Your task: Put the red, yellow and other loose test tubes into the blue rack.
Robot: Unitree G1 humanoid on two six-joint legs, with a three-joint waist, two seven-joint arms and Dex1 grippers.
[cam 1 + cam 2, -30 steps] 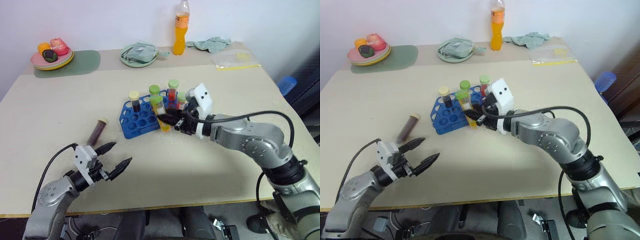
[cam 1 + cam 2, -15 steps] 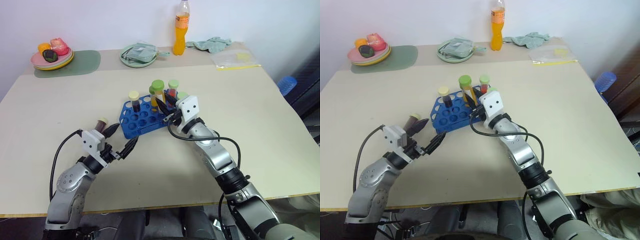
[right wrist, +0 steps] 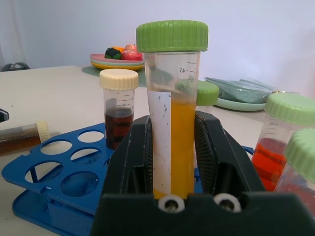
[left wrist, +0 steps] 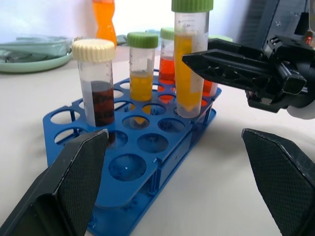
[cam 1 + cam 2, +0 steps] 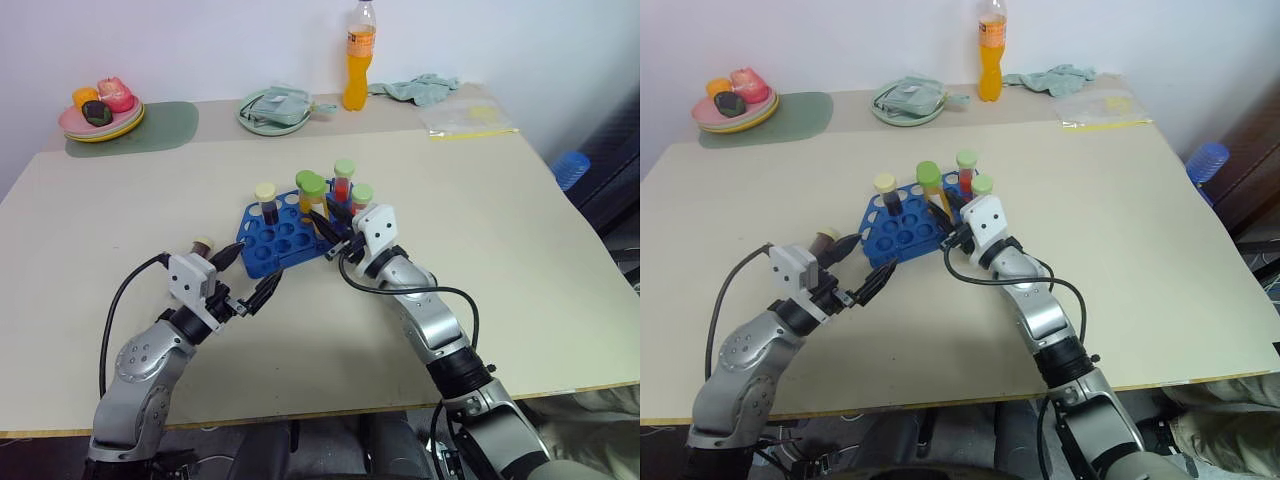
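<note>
Right gripper (image 5: 328, 228) is clamped on a yellow tube (image 3: 171, 118) with a green cap. The tube stands upright, long axis vertical, cap up, bottom end down at the blue rack (image 5: 282, 240), over the rack's near-right holes. Can't tell whether the tip is already seated in a hole.

In the rack, all upright with caps up: a dark-brown tube (image 5: 267, 203) with a cream cap at the far-left side, another yellow tube with green cap (image 4: 141, 69) behind the held one, a red tube (image 5: 343, 182) with green cap at the far-right corner, plus one more green-capped tube (image 5: 361, 197) beside the right gripper.

One loose brown tube (image 5: 199, 250) lies flat on the table (image 5: 500, 220), left of the rack, long axis running diagonally, cream cap at the far end. The left gripper (image 5: 250, 282) is just beside it, fingers spread wide with nothing between them, pointing toward the rack's near-left corner.
</note>
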